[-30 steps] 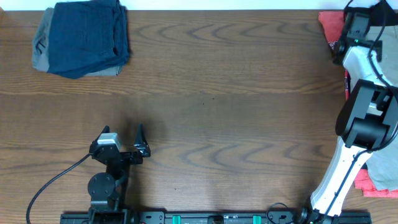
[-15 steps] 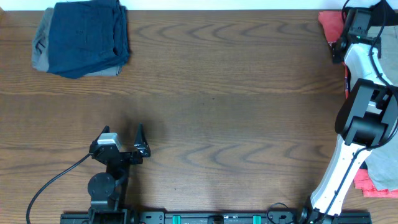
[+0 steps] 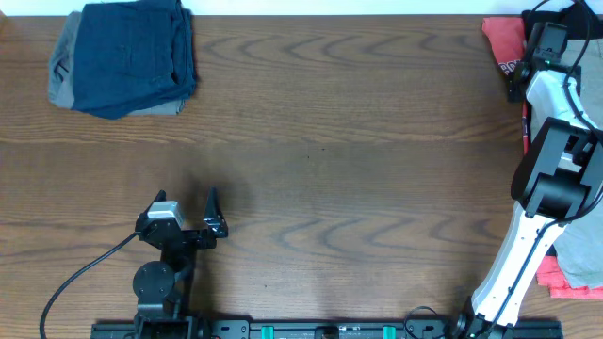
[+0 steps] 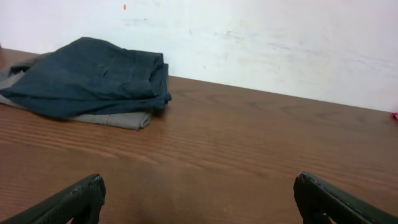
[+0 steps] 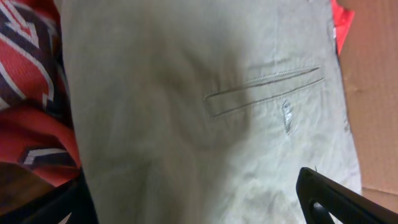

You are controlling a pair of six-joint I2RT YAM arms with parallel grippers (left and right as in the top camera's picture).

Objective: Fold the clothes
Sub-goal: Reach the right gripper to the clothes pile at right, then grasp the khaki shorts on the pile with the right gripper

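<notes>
The clothes, pale khaki shorts with a stitched pocket seam, fill the right wrist view. They lie wrinkled over a red printed shirt. My right gripper hangs open just above the shorts, one dark finger at the lower right and the other at the lower left edge, with nothing between them. In the overhead view the right arm reaches over the clothes at the table's far right corner. My left gripper stands open over bare wood near the front left, holding nothing.
A folded navy garment lies on a grey one at the back left. Red printed cloth lies on the table's right side. More pale and red cloth lies lower right. The brown table top borders the shorts.
The right wrist has lowered slightly at the far right corner. The left arm has not moved.
</notes>
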